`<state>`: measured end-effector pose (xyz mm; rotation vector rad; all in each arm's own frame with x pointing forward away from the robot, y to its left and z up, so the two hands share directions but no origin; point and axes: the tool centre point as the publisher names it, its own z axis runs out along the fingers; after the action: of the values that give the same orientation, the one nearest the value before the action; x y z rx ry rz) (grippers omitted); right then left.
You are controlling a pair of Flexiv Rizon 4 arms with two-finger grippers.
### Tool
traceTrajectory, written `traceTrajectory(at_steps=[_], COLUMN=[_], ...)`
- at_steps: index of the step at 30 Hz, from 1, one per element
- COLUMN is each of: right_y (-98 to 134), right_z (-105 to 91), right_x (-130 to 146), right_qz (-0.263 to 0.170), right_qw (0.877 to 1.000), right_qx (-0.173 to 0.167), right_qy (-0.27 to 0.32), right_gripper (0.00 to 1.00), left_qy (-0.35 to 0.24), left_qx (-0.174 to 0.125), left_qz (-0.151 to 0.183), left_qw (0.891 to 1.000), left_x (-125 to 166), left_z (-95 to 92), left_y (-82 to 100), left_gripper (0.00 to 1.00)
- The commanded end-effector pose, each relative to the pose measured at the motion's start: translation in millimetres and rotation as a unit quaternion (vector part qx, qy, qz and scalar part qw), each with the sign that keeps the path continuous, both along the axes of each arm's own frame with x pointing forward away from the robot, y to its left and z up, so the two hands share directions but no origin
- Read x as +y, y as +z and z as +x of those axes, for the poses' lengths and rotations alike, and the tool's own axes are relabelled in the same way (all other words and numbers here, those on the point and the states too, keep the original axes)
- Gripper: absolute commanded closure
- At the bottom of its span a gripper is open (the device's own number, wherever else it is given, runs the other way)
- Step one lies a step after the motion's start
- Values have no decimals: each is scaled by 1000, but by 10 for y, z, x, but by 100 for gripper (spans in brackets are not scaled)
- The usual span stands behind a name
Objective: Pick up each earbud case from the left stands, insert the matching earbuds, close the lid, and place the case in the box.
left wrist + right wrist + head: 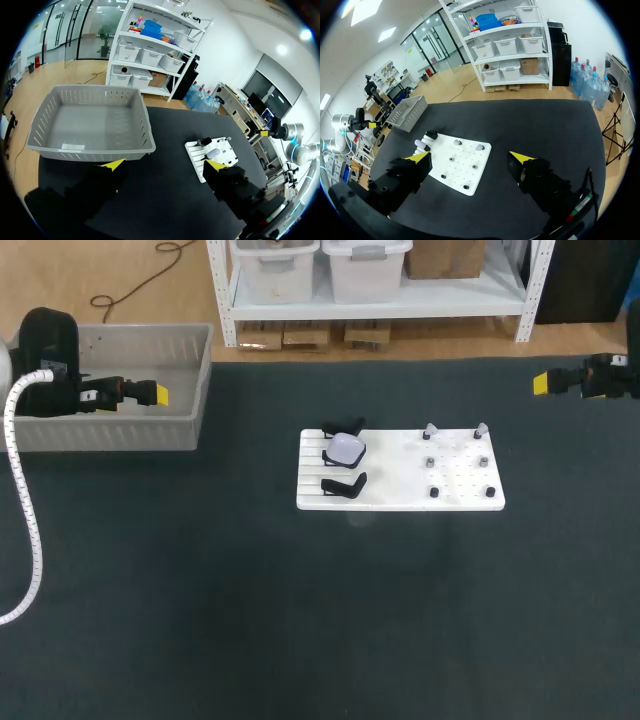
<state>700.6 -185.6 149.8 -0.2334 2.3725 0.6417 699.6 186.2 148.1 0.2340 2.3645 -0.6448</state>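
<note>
Near the middle of the table [300, 620] lies a flat white board [400, 490]. Along the board's edge that faces the table's left edge stand three black stands in a row. The middle one carries the one earbud case [346, 449], pale and rounded, lid down. The far stand [345, 426] and the near stand [343, 485] hold nothing. Toward the board's other end small pegs [434, 492] stand in pairs. The two at the board's far edge bear what look like pale earbuds [430, 429], though they are too small to be sure.

At the table's far left corner sits the grey box [110, 432], with slotted walls; only a small label shows on its floor. The left gripper [164, 165] hangs over the box's near side, at the table's left edge, well apart from the board. Its jaws are spread wide with nothing between them.

The right gripper [469, 157] hangs near the table's far right corner, also well apart from the board. Its jaws are spread wide too, and they hold nothing.
</note>
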Motion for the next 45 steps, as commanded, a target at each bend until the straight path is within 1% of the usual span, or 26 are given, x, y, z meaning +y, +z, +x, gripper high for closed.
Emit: traceTrajectory(at_steps=[1,27,33,37,41,45], right_y=[0,0,0,0,0,0], right_z=[-3,-3,-3,-3,-3,-3], right_x=[-2,-2,-2,-2,-2,-2], right_qz=[0,0,0,0,0,0], right_qw=[1000,1000,1000,1000,1000,1000], right_qx=[0,0,0,0,0,0], right_qy=[0,0,0,0,0,0], right_gripper=[0,0,0,0,0,0], left_qy=[2,2,-63,-108,-161,-218], left_qx=[3,3,-42,-76,-113,-150], left_qz=[3,3,-4,1,0,4], left_qw=[1000,1000,997,991,980,964], left_x=[-12,-12,-155,-207,-256,-321], left_z=[2,2,-27,-13,28,56], left_y=[16,16,82,134,235,323], left_gripper=[0,0,0,0,0,0])
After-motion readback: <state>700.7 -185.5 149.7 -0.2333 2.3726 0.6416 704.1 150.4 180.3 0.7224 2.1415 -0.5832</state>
